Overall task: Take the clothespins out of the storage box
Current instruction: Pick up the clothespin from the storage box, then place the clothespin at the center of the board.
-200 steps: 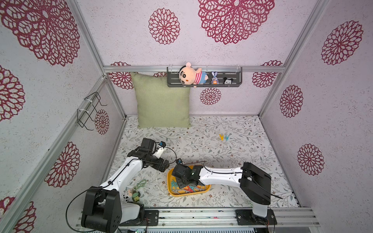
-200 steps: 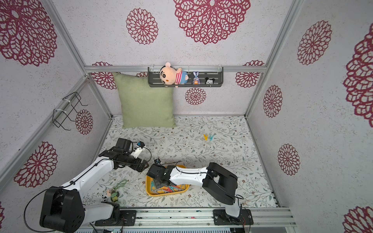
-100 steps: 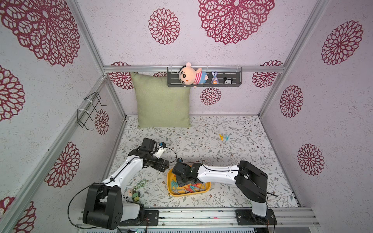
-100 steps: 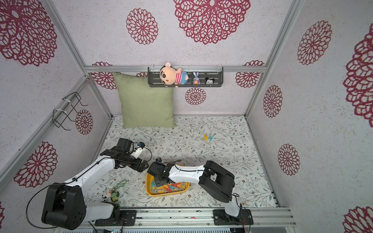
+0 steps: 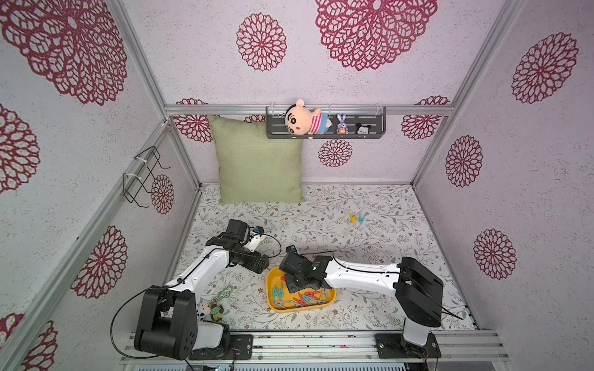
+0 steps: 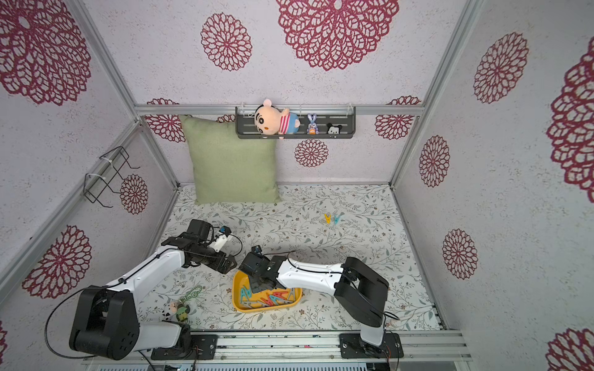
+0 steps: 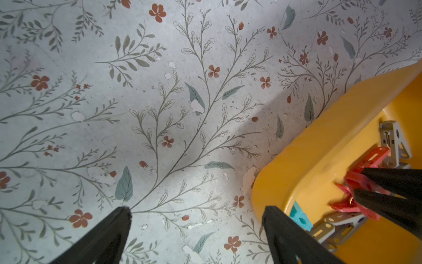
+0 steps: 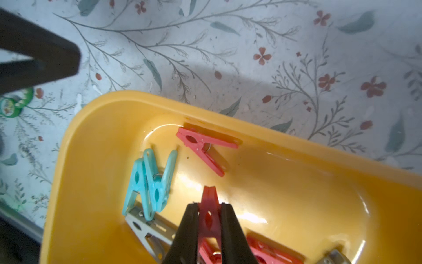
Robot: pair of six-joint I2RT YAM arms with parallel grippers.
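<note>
Near the front edge of the desk [image 5: 321, 231], the shallow yellow storage box [image 5: 286, 308] holds red, teal and grey A-shaped clothespins [image 8: 153, 182]. My right end effector [image 8: 209, 205] is clenched on a red clothespin [image 8: 208, 194] within its rim; the left end effector [image 7: 196, 209] hangs released outside a corner. Print on the green charm [image 8: 13, 105] is too blurred to read. Two loose clothespins [image 5: 353, 218] lie toward the far right, open desk between.
</note>
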